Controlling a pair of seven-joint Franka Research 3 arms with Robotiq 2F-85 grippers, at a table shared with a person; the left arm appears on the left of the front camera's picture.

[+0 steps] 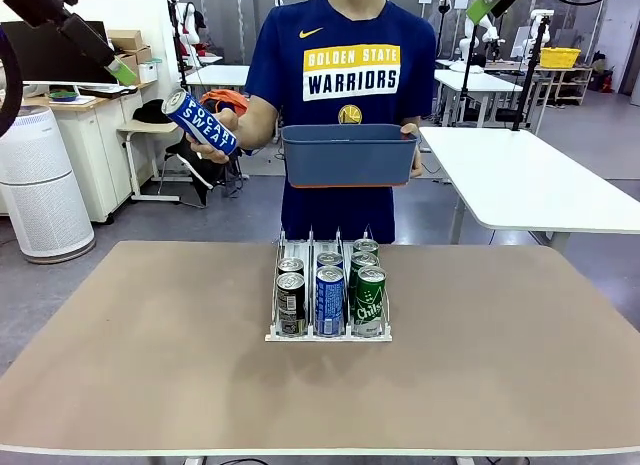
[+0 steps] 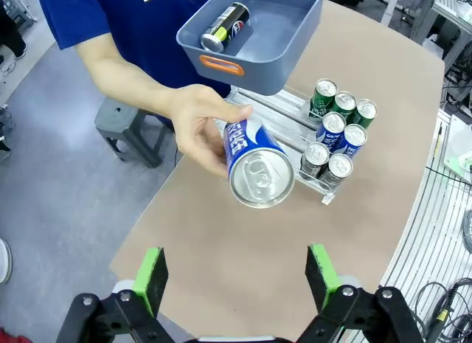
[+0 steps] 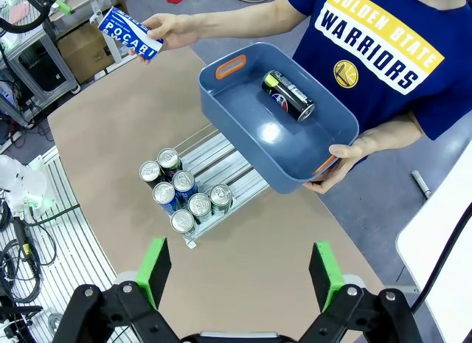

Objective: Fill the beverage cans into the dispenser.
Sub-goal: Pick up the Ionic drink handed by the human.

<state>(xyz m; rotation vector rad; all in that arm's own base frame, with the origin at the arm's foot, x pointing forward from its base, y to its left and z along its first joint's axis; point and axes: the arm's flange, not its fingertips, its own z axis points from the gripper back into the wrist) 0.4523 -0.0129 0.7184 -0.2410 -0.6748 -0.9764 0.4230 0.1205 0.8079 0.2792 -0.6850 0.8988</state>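
Above the brown tabletop (image 1: 150, 365), the left tool (image 2: 236, 273) and the right tool (image 3: 240, 265) are seen wide open, with nothing held or touched. A blue slim can (image 2: 254, 170) is held in a person's hand (image 2: 195, 125). Seven cans (image 1: 329, 300) are standing in the clear wire-divided dispenser (image 3: 221, 157).

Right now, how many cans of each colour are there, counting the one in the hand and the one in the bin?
Green cans: 3, all in the dispenser.
Blue cans: 3, two in the dispenser, one in the person's hand.
Black cans: 3, two in the dispenser, one in the bin.
Total: 9 cans.
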